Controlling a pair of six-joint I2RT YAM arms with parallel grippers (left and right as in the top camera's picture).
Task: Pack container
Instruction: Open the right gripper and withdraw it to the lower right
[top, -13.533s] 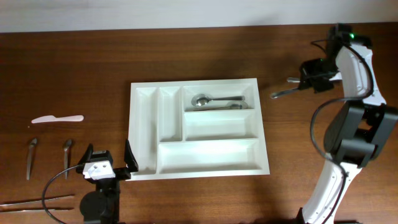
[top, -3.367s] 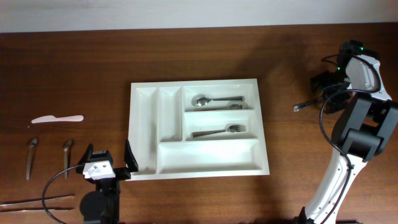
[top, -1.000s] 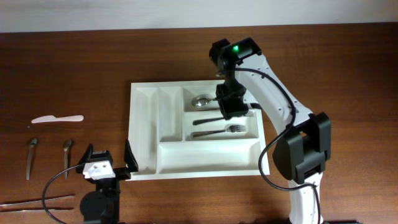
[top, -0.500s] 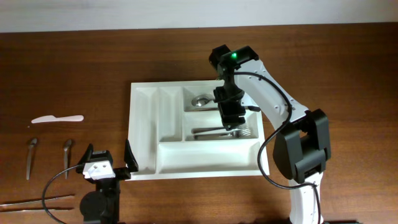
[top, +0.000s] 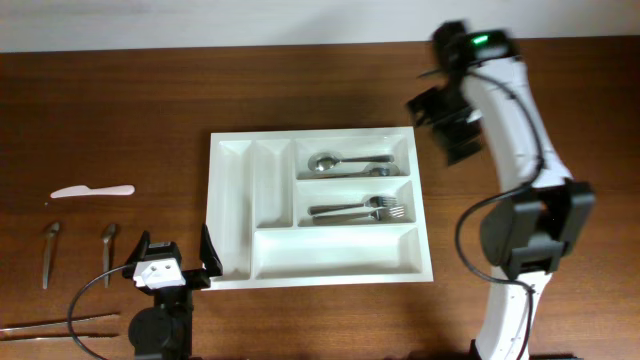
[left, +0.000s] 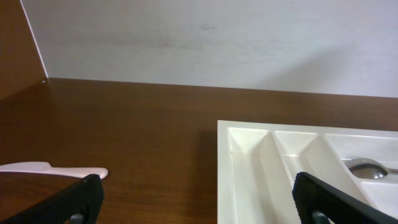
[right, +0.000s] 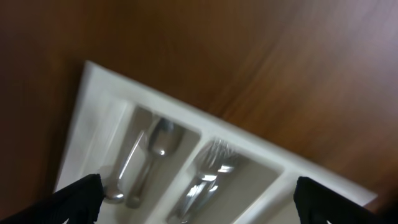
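Note:
The container is a large white tray with several compartments in the middle of the table. Two spoons lie in its top wide compartment and two forks in the one below. My right gripper hangs open and empty, blurred, over the wood just past the tray's far right corner. Its wrist view looks down on the container, spoons and forks, with the right gripper holding nothing. My left gripper hangs open at the tray's front left corner. The left gripper is held well above the table.
A white plastic knife lies at the far left, also visible in the left wrist view as the knife. Two small metal spoons lie in front of it. Long thin sticks lie at the front left edge.
My right gripper has opened and left a second fork in the middle compartment. It then rose and swung right, off the tray. The left arm has not moved.

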